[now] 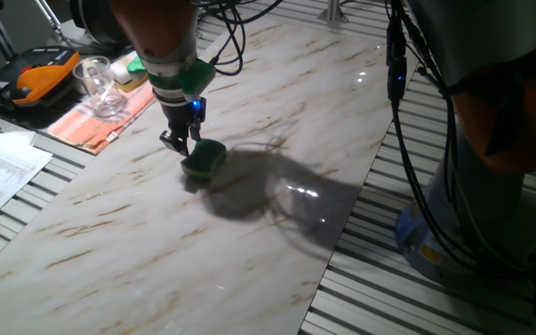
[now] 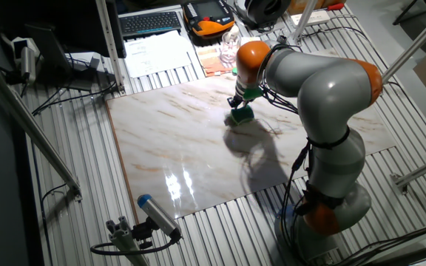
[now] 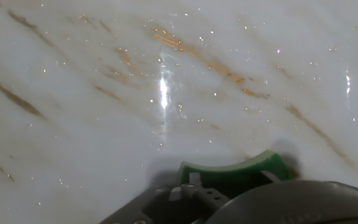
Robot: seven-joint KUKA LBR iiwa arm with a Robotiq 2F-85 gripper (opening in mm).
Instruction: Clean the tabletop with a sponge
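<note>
The gripper (image 1: 182, 142) stands low over the tabletop (image 1: 277, 102) with its fingers down at the far-left edge of the green sponge (image 1: 204, 159), which lies on the marble beside its dark shadow; whether the fingers pinch the sponge, only press on it, or stand spread beside it I cannot tell. If the hold is only on that edge, a sideways stroke could tip the sponge or let it slip free, and a sweep toward the orange cloth (image 1: 96, 119) risks knocking the glass (image 1: 100, 86) standing there. The hand view shows only a green sliver of sponge behind dark gripper parts, with the fingertips and contact point cut off, while both fixed views are too small and shadowed to settle it.
</note>
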